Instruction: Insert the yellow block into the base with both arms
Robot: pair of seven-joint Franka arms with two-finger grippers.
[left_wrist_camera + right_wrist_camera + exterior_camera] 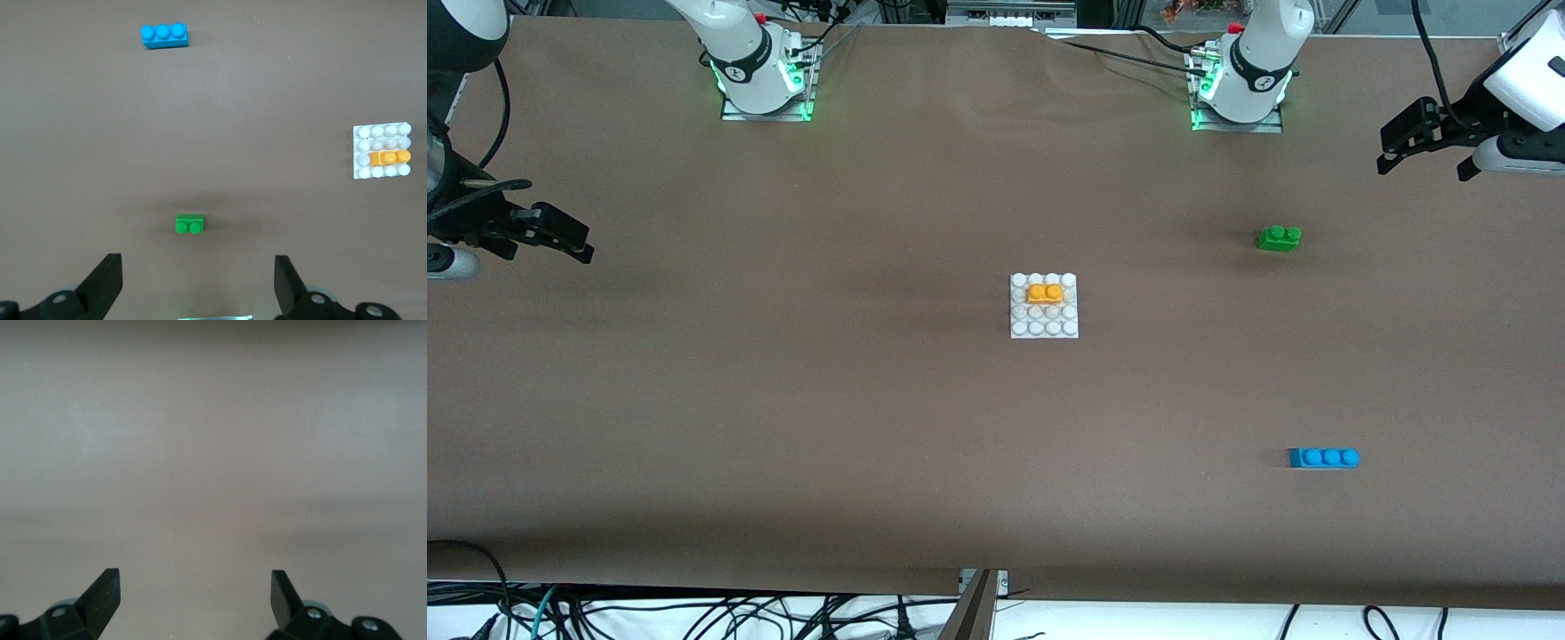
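The yellow block [1045, 292] sits on the white base [1043, 326] in the middle of the table, in the second stud row from the robots' side. Both also show in the left wrist view: block [390, 158], base [380, 137]. My left gripper [1423, 160] is open and empty, up in the air over the left arm's end of the table; its wrist view shows its fingers wide apart [198, 263]. My right gripper [574, 244] is open and empty over the right arm's end; its wrist view [193, 580] shows only bare table.
A green two-stud brick [1279, 237] lies toward the left arm's end, also in the left wrist view [189, 225]. A blue three-stud brick [1323, 457] lies nearer the front camera [164, 35]. Brown paper covers the table.
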